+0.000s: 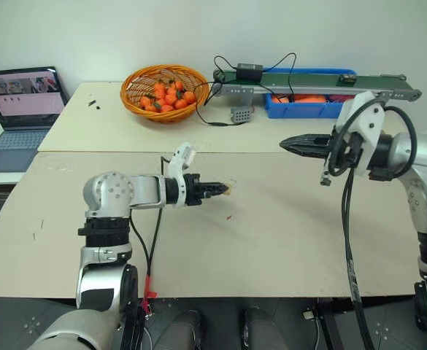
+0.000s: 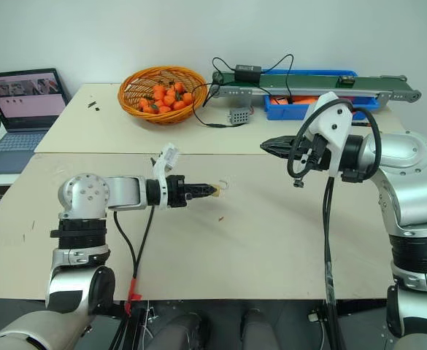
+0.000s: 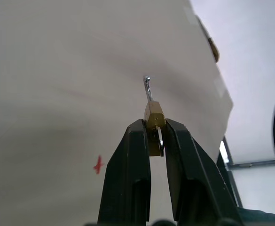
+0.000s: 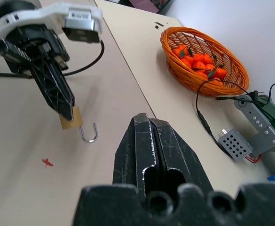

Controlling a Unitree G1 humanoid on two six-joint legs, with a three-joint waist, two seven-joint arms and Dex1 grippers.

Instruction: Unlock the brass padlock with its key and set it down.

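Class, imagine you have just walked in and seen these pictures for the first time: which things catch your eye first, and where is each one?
First, the orange basket heaped with small orange fruit, at the far side of the table. Then the brass padlock, pinched in the left claw above the near tabletop, its silver shackle swung open. The right claw hangs shut in the air off to the right, and an open laptop sits at the far left.
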